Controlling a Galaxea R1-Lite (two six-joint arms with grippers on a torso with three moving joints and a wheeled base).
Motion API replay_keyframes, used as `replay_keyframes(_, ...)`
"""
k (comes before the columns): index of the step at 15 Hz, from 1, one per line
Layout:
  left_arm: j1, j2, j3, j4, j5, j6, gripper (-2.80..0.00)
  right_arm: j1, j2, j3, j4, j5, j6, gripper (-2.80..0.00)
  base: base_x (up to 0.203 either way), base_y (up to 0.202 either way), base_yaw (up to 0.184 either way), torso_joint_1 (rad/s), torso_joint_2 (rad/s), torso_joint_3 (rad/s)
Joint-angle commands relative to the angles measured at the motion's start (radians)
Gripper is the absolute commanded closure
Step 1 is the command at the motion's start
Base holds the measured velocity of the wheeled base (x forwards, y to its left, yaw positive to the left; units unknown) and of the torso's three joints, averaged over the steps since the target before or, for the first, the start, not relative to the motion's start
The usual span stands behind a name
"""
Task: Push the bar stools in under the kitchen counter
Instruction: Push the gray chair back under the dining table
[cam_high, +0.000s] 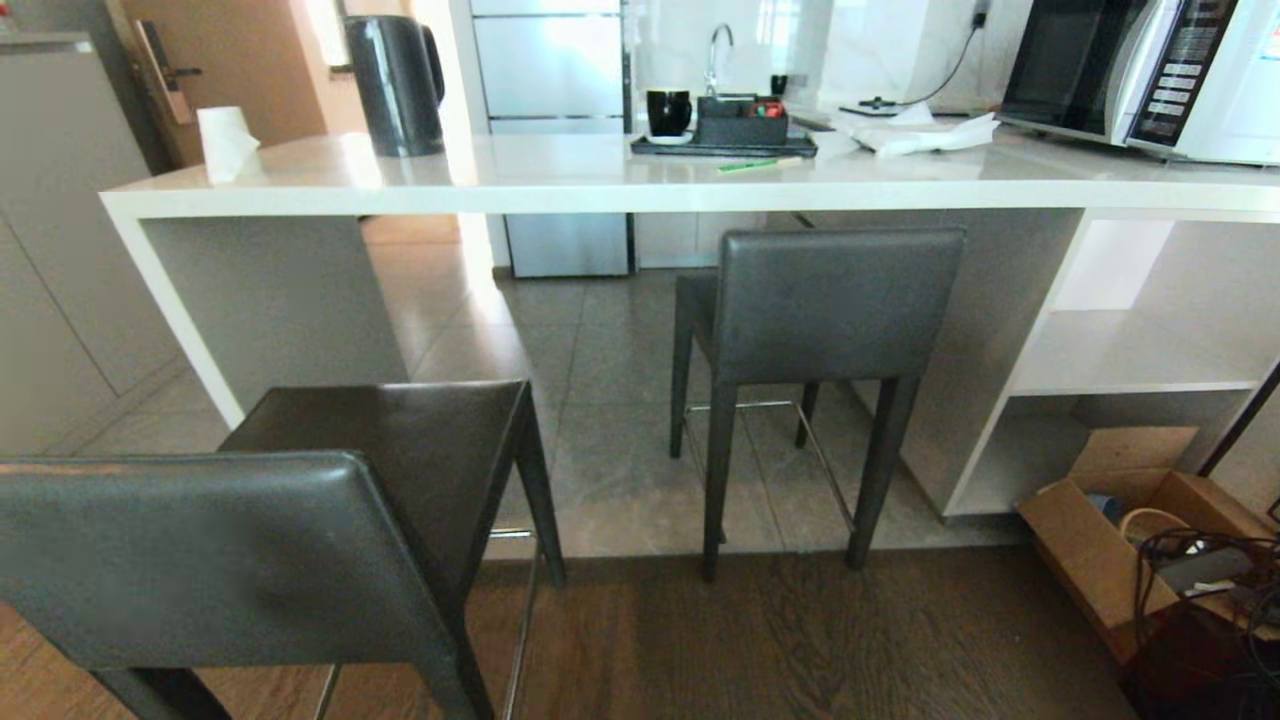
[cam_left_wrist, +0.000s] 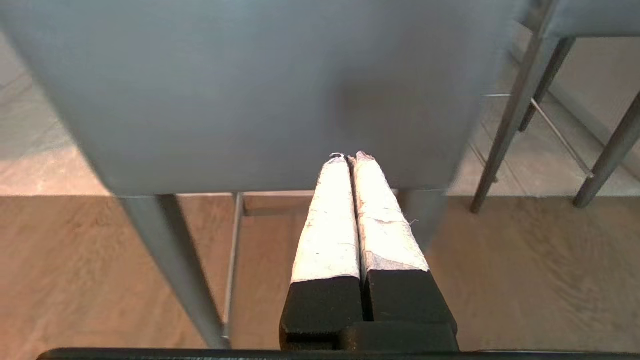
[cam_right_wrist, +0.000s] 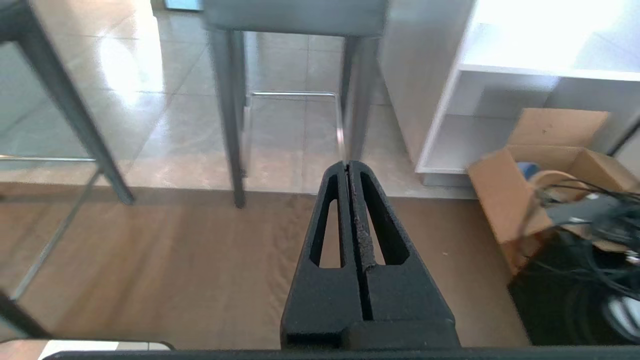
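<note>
Two dark grey bar stools stand before the white kitchen counter (cam_high: 600, 185). The near stool (cam_high: 210, 550) is at the lower left, out from the counter, its backrest toward me. The far stool (cam_high: 835, 300) stands on the tiles with its seat partly under the counter top. In the left wrist view my left gripper (cam_left_wrist: 351, 157) is shut, its white-wrapped tips right at the near stool's backrest (cam_left_wrist: 225, 100); I cannot tell whether they touch. My right gripper (cam_right_wrist: 347, 165) is shut and empty over the wooden floor, pointing toward the far stool's legs (cam_right_wrist: 227, 125). Neither gripper shows in the head view.
A white open shelf unit (cam_high: 1130, 360) stands under the counter's right end. An open cardboard box (cam_high: 1120, 530) and tangled cables (cam_high: 1210, 590) lie on the floor at right. A kettle (cam_high: 395, 85), mug, tray and microwave (cam_high: 1140, 75) are on the counter. Wood flooring meets tiles near the far stool's legs.
</note>
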Motion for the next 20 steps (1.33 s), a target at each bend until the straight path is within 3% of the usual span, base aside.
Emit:
replay_keyframes(1, 0.0, 0.001, 0.003, -0.001, 0.0, 0.0, 0.0, 0.0, 0.0, 0.0, 0.001, 0.001, -0.001, 0.0, 0.0, 0.193, -0.001, 0.001, 0.0, -0.002)
replay_keyframes(20, 0.001, 0.001, 0.003, -0.001, 0.0, 0.0, 0.0, 0.0, 0.0, 0.0, 0.001, -0.001, 0.013, 0.0, 0.0, 0.195, -0.002, 0.003, 0.0, 0.003)
